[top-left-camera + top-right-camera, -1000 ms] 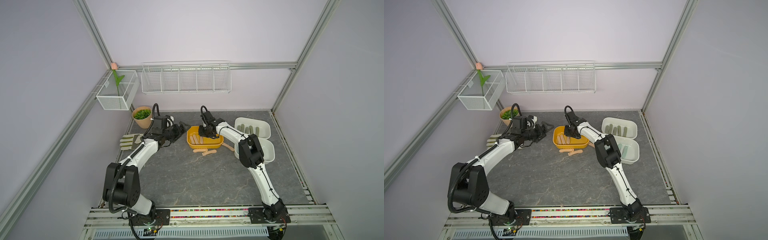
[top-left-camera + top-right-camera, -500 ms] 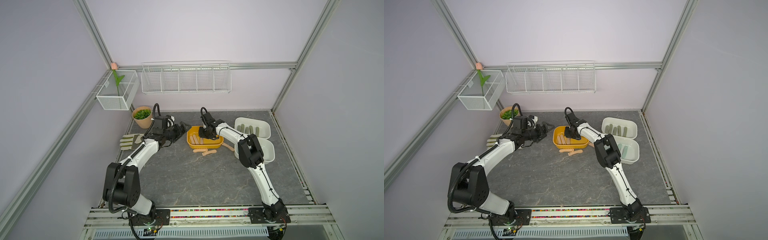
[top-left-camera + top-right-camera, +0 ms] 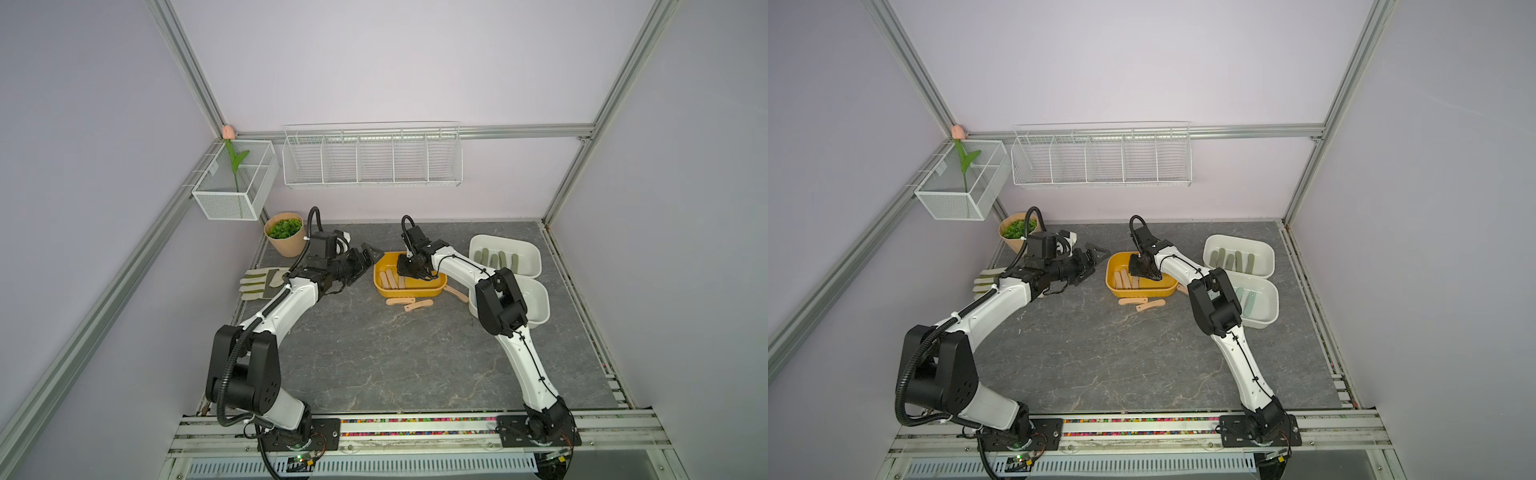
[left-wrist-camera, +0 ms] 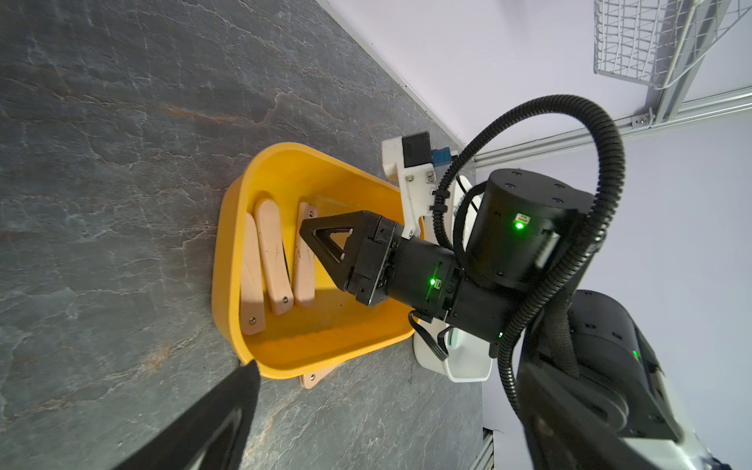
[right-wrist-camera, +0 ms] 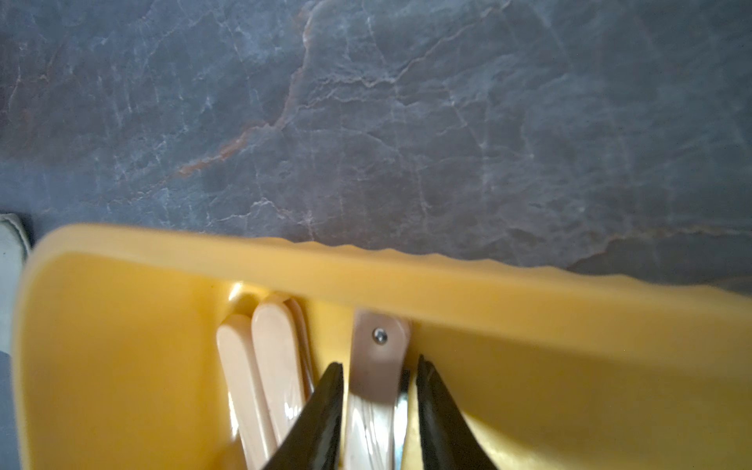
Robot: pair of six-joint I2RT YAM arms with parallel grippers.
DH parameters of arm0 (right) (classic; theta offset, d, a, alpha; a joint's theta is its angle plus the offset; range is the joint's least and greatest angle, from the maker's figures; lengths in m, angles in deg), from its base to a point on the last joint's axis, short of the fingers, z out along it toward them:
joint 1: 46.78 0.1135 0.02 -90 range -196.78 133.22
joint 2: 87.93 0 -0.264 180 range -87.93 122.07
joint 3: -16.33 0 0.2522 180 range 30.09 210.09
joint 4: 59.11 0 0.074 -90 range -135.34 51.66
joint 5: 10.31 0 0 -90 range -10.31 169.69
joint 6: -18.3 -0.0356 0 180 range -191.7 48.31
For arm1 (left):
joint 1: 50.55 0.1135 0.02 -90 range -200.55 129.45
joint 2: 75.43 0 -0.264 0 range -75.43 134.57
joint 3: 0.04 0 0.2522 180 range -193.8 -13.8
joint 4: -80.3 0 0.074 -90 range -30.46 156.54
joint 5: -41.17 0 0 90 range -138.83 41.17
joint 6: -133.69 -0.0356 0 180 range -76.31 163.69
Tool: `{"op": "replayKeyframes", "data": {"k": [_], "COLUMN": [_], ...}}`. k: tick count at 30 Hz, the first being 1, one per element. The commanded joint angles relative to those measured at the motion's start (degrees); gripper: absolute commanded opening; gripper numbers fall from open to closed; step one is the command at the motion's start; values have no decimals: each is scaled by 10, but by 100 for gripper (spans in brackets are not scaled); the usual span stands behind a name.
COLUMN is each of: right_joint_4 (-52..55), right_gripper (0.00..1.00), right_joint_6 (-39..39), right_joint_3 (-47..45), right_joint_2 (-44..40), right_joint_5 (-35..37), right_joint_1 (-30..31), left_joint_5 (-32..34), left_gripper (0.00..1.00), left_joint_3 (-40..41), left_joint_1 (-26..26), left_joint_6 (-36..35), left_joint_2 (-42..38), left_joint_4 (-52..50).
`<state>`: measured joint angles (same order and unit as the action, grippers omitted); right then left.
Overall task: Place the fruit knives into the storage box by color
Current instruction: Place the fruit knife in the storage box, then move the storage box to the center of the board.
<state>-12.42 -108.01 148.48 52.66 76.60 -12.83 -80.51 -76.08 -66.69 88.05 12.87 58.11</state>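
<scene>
Loose peach-pink fruit knives [image 3: 400, 301] lie on the worktop [image 3: 374, 353] at 5 o'clock of the yellow box [image 3: 380, 286]. Inside, the right gripper [image 5: 378, 362] stands slightly parted astride a pink knife [image 5: 374, 390] on the box floor; it should rise straight, without dragging it. The left gripper [image 3: 365, 261], spread and empty, hangs at 9 o'clock; the right arm [image 3: 457, 262] hides the box's 1 o'clock corner.
</scene>
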Motion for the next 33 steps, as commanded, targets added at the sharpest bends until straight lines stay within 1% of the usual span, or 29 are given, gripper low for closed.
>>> {"op": "replayKeyframes", "data": {"k": [1,9,14,18,21,25,30,33], "right_joint_4": [9,4,5,-1,-7,-27,-58,-72], "right_gripper": [37,38,40,42,44,47,62,63], "right_joint_6": [-8,-6,0,4,3,2,-9,-10], "right_joint_3": [-20,-38,-59,-99,-147,-239,-371,-445], "right_joint_2": [-5,-47,-101,-154,-202,-274,-364,-411], "right_joint_5": [-2,-5,-6,-8,-12,-11,0,12], "right_joint_1": [2,1,2,5,7,10,14,14], "left_joint_5": [6,10,22,33,42,53,66,70], "left_gripper": [99,99,99,99,99,99,99,99], "left_joint_3": [-15,-17,-11,11,35,74,116,121], "left_joint_1": [-4,-7,-11,-13,-17,-24,-38,-43], "left_joint_6": [3,2,-7,-8,-6,0,12,13], "left_joint_2": [-8,-20,-47,-79,-105,-137,-169,-180], "left_joint_4": [8,-3,-25,-34,-36,-34,-28,-39]}}
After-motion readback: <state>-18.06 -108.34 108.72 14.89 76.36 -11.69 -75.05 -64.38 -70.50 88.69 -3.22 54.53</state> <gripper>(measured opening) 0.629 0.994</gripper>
